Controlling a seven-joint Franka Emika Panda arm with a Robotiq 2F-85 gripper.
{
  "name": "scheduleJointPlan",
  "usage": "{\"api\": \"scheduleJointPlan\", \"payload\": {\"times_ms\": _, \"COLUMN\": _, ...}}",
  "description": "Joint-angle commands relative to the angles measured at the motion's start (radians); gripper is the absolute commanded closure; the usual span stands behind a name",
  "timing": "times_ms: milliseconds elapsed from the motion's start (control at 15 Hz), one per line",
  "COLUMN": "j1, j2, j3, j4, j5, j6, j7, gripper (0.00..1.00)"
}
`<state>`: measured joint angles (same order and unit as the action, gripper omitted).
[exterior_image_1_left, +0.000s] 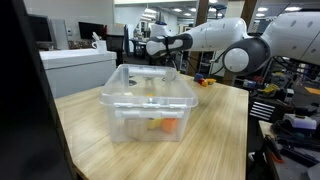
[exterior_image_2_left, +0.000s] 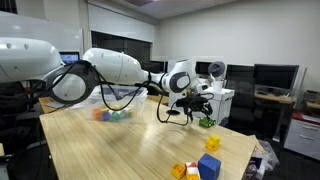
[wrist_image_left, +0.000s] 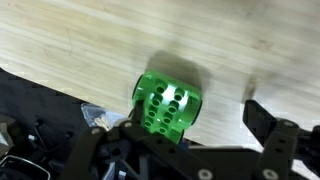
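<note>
**Gripper Spread Over Green Perforated Block Near Table Edge**

Gripper: The gripper (exterior_image_2_left: 191, 107) hangs at the end of the outstretched white arm (exterior_image_2_left: 115, 68), low over the wooden table (exterior_image_2_left: 120, 150). In the wrist view its jaws stand wide apart. One dark finger (wrist_image_left: 268, 122) shows at the side of that picture, with bare wood between it and the block. Nothing is pinched.

Item nearest: A green block (wrist_image_left: 167, 105), bright and pierced with rows of round holes, lies on the table boards. In the wrist view it sits in the open span between the jaws, just ahead of the gripper body. Its near end meets the dark gripper frame in the picture, and contact there cannot be confirmed. In an exterior view the block (exterior_image_2_left: 207, 122) rests just below and beside the gripper, close to the table's edge.

Surroundings: On the same table, well apart from the gripper, a yellow block (exterior_image_2_left: 213, 143), a blue block (exterior_image_2_left: 209, 166) and a yellow-orange block (exterior_image_2_left: 185, 170) sit near a corner. In an exterior view a clear plastic bin (exterior_image_1_left: 120, 122) stands on the table in the foreground, with the arm reaching across behind it. An orange piece (exterior_image_1_left: 169, 125) and something yellow show through its wall, too blurred to name.
</note>
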<state>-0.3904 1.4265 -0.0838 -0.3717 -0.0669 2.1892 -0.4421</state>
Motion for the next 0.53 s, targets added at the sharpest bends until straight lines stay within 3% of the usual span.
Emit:
{"api": "scheduleJointPlan", "payload": {"times_ms": 0, "j1": -0.008, "j2": 0.003, "j3": -0.021, "j4": 0.004, "j5": -0.021, "j6": 0.002, "j7": 0.006, "gripper": 0.00}}
{"api": "scheduleJointPlan", "payload": {"times_ms": 467, "j1": -0.011, "j2": 0.005, "j3": -0.049, "j4": -0.004, "j5": -0.033, "j6": -0.009, "j7": 0.033, "gripper": 0.00}}
